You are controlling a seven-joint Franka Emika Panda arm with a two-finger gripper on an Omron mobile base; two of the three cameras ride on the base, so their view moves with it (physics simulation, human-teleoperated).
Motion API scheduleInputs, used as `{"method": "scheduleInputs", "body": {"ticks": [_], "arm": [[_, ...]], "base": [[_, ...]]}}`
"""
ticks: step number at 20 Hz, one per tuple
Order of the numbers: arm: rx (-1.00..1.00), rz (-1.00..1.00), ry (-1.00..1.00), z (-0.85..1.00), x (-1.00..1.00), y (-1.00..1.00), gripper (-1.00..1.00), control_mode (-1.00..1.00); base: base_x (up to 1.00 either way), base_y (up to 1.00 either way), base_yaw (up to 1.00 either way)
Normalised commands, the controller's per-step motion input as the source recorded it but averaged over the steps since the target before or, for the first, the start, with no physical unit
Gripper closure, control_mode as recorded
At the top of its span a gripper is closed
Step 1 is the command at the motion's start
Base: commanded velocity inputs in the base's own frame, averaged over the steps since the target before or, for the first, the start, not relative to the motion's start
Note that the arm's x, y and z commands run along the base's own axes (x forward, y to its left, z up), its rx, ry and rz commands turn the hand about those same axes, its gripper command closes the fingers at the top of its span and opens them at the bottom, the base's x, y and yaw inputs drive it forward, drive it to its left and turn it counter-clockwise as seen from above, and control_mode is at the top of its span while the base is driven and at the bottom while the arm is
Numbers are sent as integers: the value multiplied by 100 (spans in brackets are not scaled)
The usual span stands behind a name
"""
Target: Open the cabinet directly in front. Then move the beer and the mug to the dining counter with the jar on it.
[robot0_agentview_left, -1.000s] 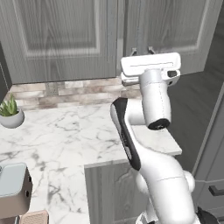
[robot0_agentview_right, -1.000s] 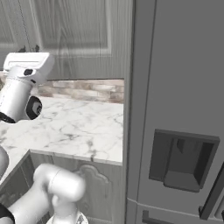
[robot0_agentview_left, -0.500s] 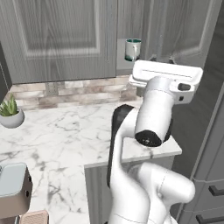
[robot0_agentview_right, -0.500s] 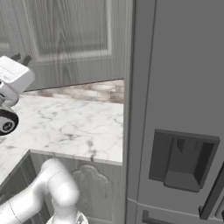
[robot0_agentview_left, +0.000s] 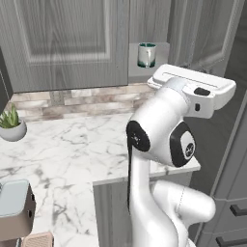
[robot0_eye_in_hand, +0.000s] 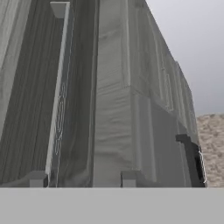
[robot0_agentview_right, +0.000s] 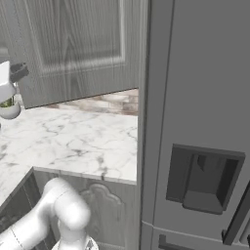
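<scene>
Grey cabinet door part-open; mug on shelf, far and left of gripper. Finger spread: cannot tell.

1 mug; 1 potted plant; 1 fridge; 1 coffee machine.

A kitchen: grey wall cabinet, marble worktop, brick backsplash, fridge.
</scene>
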Motion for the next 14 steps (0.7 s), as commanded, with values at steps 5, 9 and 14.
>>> {"method": "scheduleInputs", "body": {"ticks": [5, 9, 14], "arm": [[0, 5, -18, 4, -67, 30, -100, -100], [1, 12, -11, 7, -76, 94, -100, -100], [3, 6, -4, 21, -29, 64, -100, -100]], "base": [[0, 0, 0], [0, 0, 0], [0, 0, 0]]}}
